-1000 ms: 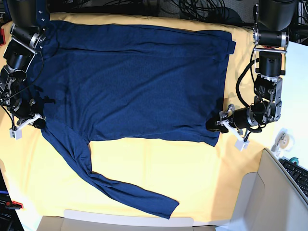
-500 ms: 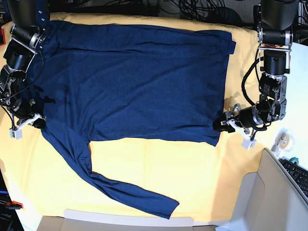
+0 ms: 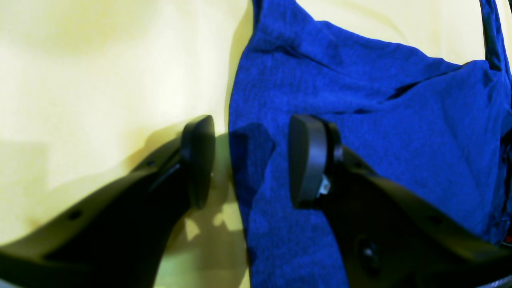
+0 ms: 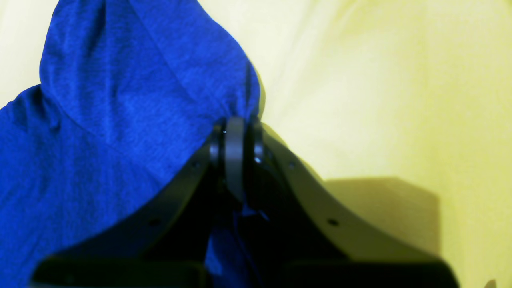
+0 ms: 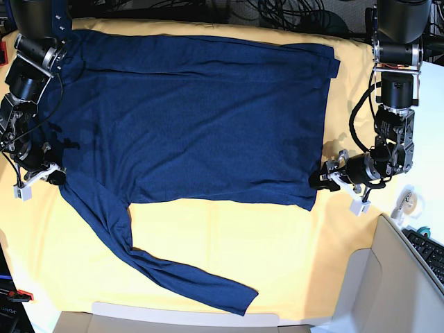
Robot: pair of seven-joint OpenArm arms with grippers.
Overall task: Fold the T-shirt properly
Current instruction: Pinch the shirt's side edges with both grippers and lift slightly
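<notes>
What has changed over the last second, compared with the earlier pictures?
The left gripper, open, backed a little off the shirt's hem corner toward the table edge; its jaws straddle the hem edge without gripping. The right gripper stayed shut on the shirt, and the shirt lies as before on the yellow cloth.

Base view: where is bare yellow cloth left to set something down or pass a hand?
Free: the yellow cloth between the T-shirt body's lower hem and its trailing sleeve, and right of that sleeve's cuff. Crowded: both hem corners, where the left gripper and right gripper sit.
</notes>
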